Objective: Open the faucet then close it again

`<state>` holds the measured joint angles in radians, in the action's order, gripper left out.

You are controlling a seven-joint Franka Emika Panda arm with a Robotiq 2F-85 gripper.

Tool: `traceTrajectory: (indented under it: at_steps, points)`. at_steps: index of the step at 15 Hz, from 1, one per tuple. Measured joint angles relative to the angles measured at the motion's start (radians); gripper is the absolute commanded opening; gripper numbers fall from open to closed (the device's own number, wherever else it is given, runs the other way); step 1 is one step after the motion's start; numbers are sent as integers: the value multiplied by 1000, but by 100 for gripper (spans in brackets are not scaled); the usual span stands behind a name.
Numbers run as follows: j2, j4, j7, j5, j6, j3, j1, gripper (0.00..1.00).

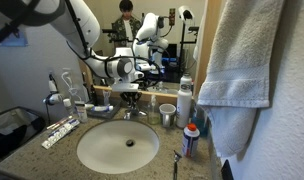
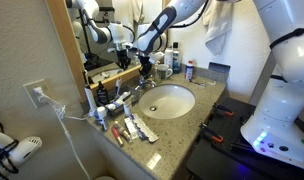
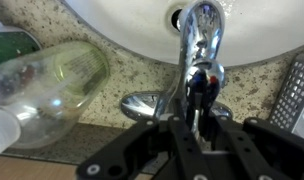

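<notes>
The faucet (image 3: 200,40) is a small shiny chrome tap with a short spout reaching over the white basin. In the wrist view its lever handle rises between my black fingers. My gripper (image 3: 195,118) is closing on that lever from above. In both exterior views the gripper (image 1: 132,92) (image 2: 144,68) hangs at the back rim of the sink, right over the faucet (image 1: 132,103) (image 2: 148,82), and partly hides it. I cannot see any water running.
The oval sink (image 1: 117,150) (image 2: 172,102) sits in a speckled counter. A clear plastic bottle (image 3: 47,85) stands close beside the faucet. A white bottle (image 1: 185,98), a cup (image 1: 168,115), a small bottle (image 1: 191,140), tubes (image 1: 60,130) and a hanging towel (image 1: 254,60) surround it.
</notes>
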<state>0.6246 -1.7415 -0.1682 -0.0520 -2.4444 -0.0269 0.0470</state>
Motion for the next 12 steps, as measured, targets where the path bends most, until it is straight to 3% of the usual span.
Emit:
traceTrajectory:
  at_steps: [6,12]
  points:
    - [51,126,61,-35,188,-12,-24,3]
    - [66,170,95,-102,239,-22,-55,3]
